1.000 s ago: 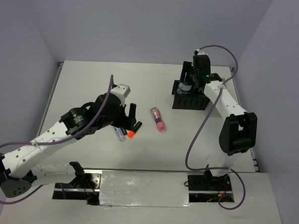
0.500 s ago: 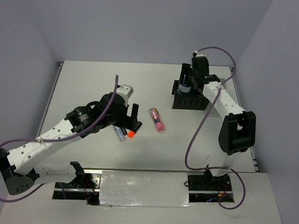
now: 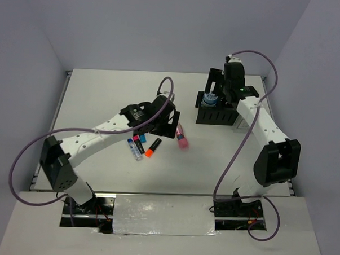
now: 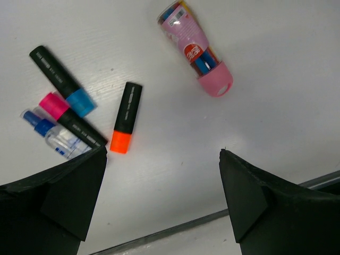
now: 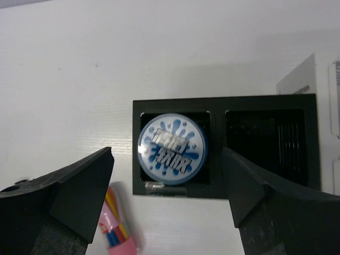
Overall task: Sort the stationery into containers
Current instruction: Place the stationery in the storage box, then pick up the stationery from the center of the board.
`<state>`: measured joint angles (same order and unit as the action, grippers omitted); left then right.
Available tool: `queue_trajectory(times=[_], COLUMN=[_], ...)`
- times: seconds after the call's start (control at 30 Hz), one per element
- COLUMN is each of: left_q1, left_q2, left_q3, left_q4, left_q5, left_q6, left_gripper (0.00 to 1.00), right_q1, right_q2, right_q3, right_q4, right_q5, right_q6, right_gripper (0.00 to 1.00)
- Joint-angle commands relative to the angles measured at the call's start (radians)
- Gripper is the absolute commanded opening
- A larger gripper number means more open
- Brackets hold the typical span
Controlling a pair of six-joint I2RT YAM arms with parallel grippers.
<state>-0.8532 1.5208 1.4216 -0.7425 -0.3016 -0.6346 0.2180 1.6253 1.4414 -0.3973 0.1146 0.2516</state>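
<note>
The left gripper (image 4: pixel 162 154) is spread wide with nothing between its fingers. A second ago it hung over the cluster of markers. The arm has since reached forward and to the right, and the gripper now hovers just short of the pink tube (image 4: pixel 195 50). The tube lies flat on the surface (image 3: pixel 104 91) where it lay before, ahead of the fingertips and not touching them.

The markers, which the arm partly covered earlier, now lie in plain view behind and to the left of the gripper. The orange-capped marker (image 4: pixel 126 117) lies alone. The blue-capped marker (image 4: pixel 61 81) and the pink-capped marker (image 4: pixel 71 119) lie close together. A small clear piece with a blue cap (image 4: pixel 53 135) lies against the pink-capped one.

The right gripper (image 5: pixel 166 154) is also spread and empty. It still hovers over the black organiser (image 5: pixel 218 154) and has shifted only slightly. Straight below it a round tub (image 5: pixel 171 149) sits flat in the organiser's left compartment, as it did a second ago. The organiser stands at the far right of the surface, well apart from the markers.
</note>
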Motion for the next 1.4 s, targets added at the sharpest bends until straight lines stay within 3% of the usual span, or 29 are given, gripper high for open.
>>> queue_trajectory(times=[0.0,0.17,0.33,0.63,0.93,1.0,1.03,1.1,1.13,1.2,1.23,1.37], left_q1=[0.002,0.026,0.034,0.057,0.082,0.089,0.098,0.109,0.112,0.118,0.118,0.121], left_q2=[0.113,0.314,0.481,0.741,0.868,0.877,0.881,0.889,0.888,0.872,0.862,0.707], left_q3=[0.114,0.304,0.456,0.674,0.712,0.697,0.697,0.7,0.697,0.704,0.711,0.703], left_q4=[-0.024,-0.13,-0.193,-0.273,-0.278,-0.261,-0.252,-0.247,-0.239,-0.238,-0.248,-0.238], left_q5=[-0.011,-0.004,0.015,0.0,-0.017,-0.008,-0.004,0.007,0.016,0.036,0.039,0.106], left_q6=[-0.022,-0.034,-0.083,-0.208,-0.252,-0.252,-0.252,-0.257,-0.257,-0.266,-0.278,-0.341], left_gripper=[0.99,0.99,0.99,0.99,0.9,0.79,0.66,0.49,0.28,0.06,0.0,0.0], right_q1=[-0.002,-0.002,-0.002,-0.002,-0.002,-0.002,-0.002,-0.002,-0.002,-0.002,0.0,-0.002], right_q2=[-0.161,-0.355,-0.533,-0.657,-0.728,-0.737,-0.739,-0.746,-0.749,-0.762,-0.768,-0.798], right_q3=[0.039,-0.03,-0.188,-0.274,-0.288,-0.288,-0.288,-0.292,-0.295,-0.314,-0.329,-0.374], right_q4=[-0.081,-0.224,-0.248,-0.296,-0.334,-0.34,-0.342,-0.351,-0.351,-0.344,-0.334,-0.258], right_q5=[-0.013,-0.05,-0.084,-0.164,-0.222,-0.236,-0.243,-0.248,-0.25,-0.257,-0.265,-0.358], right_q6=[0.061,0.145,0.195,0.193,0.175,0.172,0.17,0.163,0.16,0.152,0.149,0.138], right_gripper=[0.9,0.91,0.93,0.93,0.93,0.93,0.93,0.93,0.93,0.93,0.93,0.93])
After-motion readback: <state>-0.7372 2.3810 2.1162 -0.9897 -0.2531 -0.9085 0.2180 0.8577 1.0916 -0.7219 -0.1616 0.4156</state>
